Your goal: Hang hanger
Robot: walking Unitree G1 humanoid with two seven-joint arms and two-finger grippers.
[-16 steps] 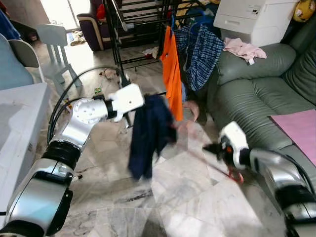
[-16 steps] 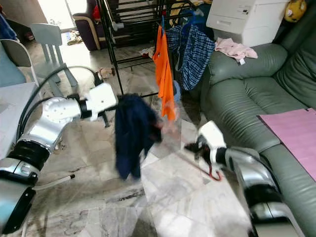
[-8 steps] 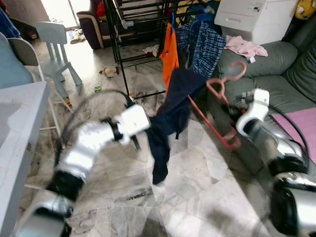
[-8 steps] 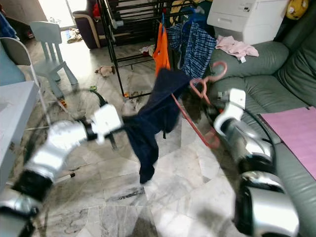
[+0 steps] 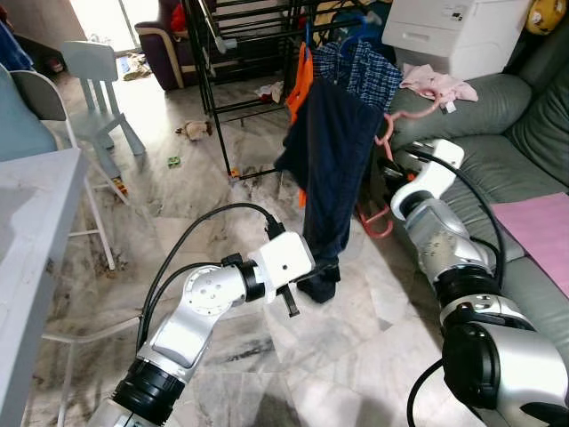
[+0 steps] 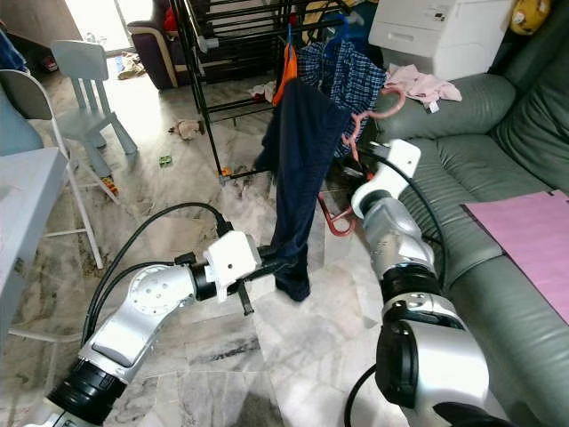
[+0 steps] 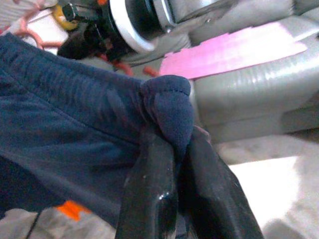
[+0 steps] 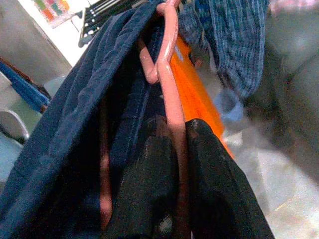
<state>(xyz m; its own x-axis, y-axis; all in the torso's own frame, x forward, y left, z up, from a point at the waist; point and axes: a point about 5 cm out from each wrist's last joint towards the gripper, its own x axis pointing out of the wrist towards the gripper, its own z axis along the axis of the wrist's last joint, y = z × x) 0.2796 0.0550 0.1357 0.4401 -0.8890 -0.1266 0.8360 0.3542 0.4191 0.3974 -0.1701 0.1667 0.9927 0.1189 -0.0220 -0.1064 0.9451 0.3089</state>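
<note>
A navy garment hangs on a pink hanger, held upright in front of the black drying rack. My right gripper is shut on the hanger's pink bar, beside the sofa. The wrist view shows the bar pinched between the two black fingers. Lower down, my left gripper is shut on the garment's bottom hem, well above the floor. An orange shirt and a plaid shirt hang on the rack right behind the navy garment.
A green sofa runs along the right, with a pink cloth and a pink mat on it. A white table and a small white chair stand at the left. Small clutter lies on the marble floor by the rack.
The right gripper has lifted the hanger and garment up toward the rack. The left gripper has dropped a little, and the navy garment now hangs straight down between them.
</note>
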